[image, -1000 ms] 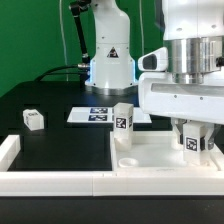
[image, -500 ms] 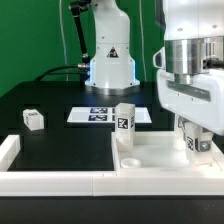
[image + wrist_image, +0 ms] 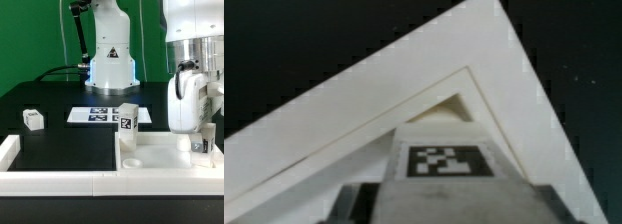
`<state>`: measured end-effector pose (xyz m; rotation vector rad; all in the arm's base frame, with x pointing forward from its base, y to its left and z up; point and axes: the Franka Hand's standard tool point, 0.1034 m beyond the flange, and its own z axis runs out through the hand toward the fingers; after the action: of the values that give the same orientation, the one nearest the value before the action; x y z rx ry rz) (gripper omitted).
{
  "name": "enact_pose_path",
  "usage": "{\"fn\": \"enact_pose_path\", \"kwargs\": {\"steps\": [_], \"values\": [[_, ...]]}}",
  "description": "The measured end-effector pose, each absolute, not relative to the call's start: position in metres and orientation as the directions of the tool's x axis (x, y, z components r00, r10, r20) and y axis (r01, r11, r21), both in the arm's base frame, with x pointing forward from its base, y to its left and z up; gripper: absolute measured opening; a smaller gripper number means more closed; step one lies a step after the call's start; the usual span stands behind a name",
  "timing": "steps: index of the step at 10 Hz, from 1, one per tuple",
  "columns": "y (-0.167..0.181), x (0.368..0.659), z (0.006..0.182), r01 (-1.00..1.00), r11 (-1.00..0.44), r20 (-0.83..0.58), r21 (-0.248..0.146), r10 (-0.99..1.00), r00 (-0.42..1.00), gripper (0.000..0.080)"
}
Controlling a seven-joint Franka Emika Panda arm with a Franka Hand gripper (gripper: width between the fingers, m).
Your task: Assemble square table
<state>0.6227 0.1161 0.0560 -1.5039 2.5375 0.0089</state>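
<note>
The square table's white slab (image 3: 158, 152) lies flat at the exterior view's right. One tagged white leg (image 3: 127, 121) stands upright in its far left corner. My gripper (image 3: 201, 148) is down over the slab's right corner, shut on a second tagged leg (image 3: 199, 145) that stands upright there. In the wrist view this leg (image 3: 450, 160) fills the gap between my dark fingers (image 3: 359, 205), with the slab's corner (image 3: 393, 110) beyond it. A third small leg (image 3: 33, 119) lies loose on the black table at the left.
The marker board (image 3: 98, 115) lies flat behind the slab. A long white L-shaped rail (image 3: 55, 181) runs along the table's front edge and turns up at the left end. The robot's white base (image 3: 110, 60) stands at the back.
My hand has turned about its upright axis over the right corner, from showing its broad face to showing its narrow side. The held leg stays at the same corner. The slab and its far left leg have shifted slightly right. The other parts have not moved.
</note>
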Motion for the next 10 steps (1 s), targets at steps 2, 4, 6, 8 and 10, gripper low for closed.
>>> {"fn": "enact_pose_path", "kwargs": {"steps": [2, 4, 6, 8, 10], "values": [[0.121, 0.623, 0.057, -0.931, 0.346, -0.136, -0.117, -0.934, -0.330, 0.0446], [0.135, 0.627, 0.064, -0.984, -0.088, -0.039, -0.154, -0.995, 0.095, 0.0572], [0.132, 0.628, 0.063, -0.953, -0.256, -0.008, -0.159, -0.965, 0.260, 0.0646], [0.130, 0.629, 0.064, -0.880, -0.448, 0.032, -0.155, -0.893, 0.449, 0.0646], [0.120, 0.632, 0.065, -0.690, -0.712, 0.089, -0.135, -0.702, 0.707, 0.0649]]}}
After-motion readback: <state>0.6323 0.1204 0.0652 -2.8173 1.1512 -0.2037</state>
